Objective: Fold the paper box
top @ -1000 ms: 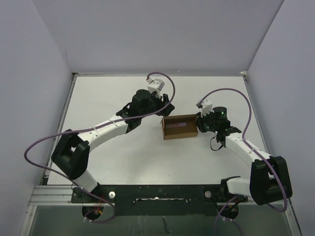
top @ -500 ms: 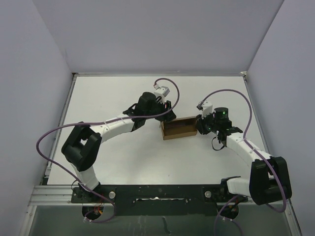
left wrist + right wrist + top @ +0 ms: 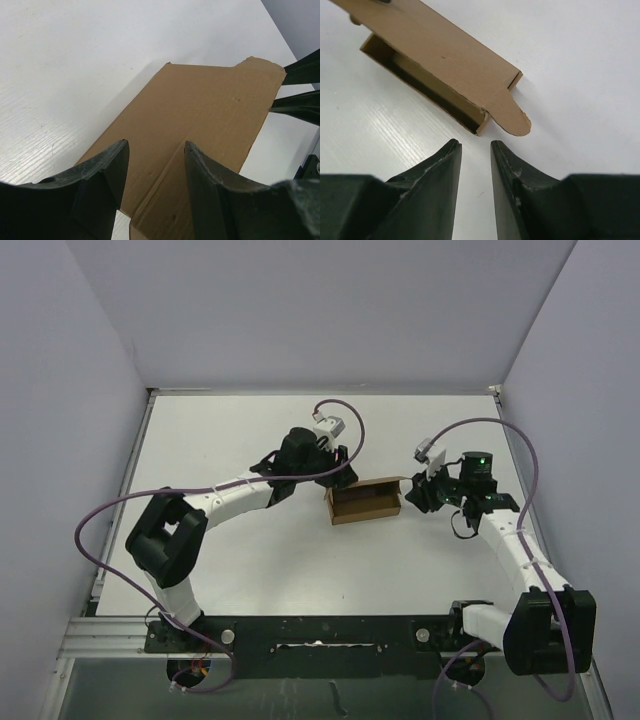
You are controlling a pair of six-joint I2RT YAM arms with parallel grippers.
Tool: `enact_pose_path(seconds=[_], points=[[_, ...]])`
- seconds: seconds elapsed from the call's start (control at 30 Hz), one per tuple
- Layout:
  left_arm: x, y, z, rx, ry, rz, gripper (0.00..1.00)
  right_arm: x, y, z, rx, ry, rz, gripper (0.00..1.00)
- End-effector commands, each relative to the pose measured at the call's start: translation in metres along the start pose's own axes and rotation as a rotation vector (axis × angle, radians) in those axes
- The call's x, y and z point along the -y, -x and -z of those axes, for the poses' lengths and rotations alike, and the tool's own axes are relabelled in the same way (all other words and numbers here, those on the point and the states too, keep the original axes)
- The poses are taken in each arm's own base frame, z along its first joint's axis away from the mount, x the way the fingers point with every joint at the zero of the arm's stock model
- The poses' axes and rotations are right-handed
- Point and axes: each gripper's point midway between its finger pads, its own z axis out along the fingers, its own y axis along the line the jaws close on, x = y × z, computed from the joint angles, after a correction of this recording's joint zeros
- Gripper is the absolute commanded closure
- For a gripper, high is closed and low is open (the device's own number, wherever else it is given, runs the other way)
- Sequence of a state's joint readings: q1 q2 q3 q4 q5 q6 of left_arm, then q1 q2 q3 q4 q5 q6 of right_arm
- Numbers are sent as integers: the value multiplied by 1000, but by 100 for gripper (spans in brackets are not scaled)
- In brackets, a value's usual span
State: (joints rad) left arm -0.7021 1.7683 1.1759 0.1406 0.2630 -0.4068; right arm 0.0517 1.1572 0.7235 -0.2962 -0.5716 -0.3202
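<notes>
— What are you working over?
— A white tabletop [image 3: 250,560] with a faint grain, closed in by plain grey walls [image 3: 320,310] on three sides. A black rail [image 3: 320,625] runs along the near edge, where my arms are bolted.

— And the paper box?
— The paper box [image 3: 365,502] lies near the middle of the tabletop, between my two arms. It is brown and unmarked, with one long side open and dark inside. A rounded tab [image 3: 512,117] sticks out from the end nearest my right wrist and is held up off the tabletop.

— Your fingers?
— My left fingers [image 3: 102,172] are spread at the box's far left corner, and a broad cardboard panel shows through the gap. I cannot tell whether they touch it. My right fingers [image 3: 437,180] are a little apart, pinching nothing, just short of the tab end.

— Anything in the way?
— Purple cables [image 3: 78,538] loop off both arms, away from the box.
</notes>
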Motion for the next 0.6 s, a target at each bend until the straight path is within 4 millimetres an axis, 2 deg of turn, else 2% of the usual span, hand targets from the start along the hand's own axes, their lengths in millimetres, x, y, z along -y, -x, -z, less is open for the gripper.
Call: enact_pose_path(seconds=[0.0,0.1,0.17,0.3,0.37,0.57], points=[[1,12,-8,26,-24,-13,54,-21,25,27,82,170,175,69],[2,12,-8,25,-31,-15,54,-15,29,36,111,171,163,69],[2,12,-8,24,-34,-15,54,-4,29,40,121,143,113,71],[2,13,-8,25,-39,-15,54,34,19,36,98,-13,-86,92],[2,13,-8,26,-40,-13,54,43,17,28,100,-37,-178,100],[0,12,-8,21,-45,-5,54,49,15,-11,120,45,-439,100]])
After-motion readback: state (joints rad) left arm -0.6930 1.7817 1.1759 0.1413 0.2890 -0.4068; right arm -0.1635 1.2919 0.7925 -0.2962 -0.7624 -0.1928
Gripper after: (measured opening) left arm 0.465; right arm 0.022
